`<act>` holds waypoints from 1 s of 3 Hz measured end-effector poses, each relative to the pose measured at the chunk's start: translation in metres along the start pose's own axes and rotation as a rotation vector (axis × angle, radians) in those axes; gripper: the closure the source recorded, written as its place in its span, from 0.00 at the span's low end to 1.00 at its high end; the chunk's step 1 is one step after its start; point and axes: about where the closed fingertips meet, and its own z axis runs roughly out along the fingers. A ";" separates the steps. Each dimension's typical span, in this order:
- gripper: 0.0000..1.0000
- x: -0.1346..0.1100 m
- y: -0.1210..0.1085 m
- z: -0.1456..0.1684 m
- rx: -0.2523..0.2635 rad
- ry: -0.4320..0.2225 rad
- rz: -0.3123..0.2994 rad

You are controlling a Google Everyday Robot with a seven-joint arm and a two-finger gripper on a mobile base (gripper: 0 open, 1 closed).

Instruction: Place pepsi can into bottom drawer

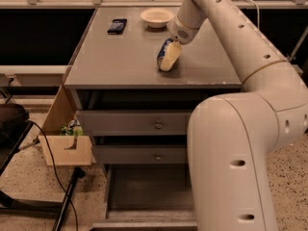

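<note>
While reaching down from the back right across the grey cabinet top (115,57), closes the gripper (166,64) around the pepsi can (162,48). Cream finger (172,56) along the blue side, can tilted, low at the surface near the middle of the top; hard to tell whether touching. Back by the far edge, a white bowl (156,17), and left of it a flat dark phone-like object (117,26), both well apart from the can. Under the top, two shallow drawers (120,121) with round knobs, pushed in. Lowest down, bottom drawer (144,186) pulled out, plain grey interior showing, right part hidden behind the big white arm (231,153). Down left on the floor, an open wooden box (67,150), black cable (53,170) running past.
</note>
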 end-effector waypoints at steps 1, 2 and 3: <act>0.97 0.000 0.000 0.000 0.000 0.000 0.000; 1.00 -0.002 0.001 -0.005 0.003 -0.005 -0.002; 1.00 -0.009 0.010 -0.030 0.020 -0.030 -0.012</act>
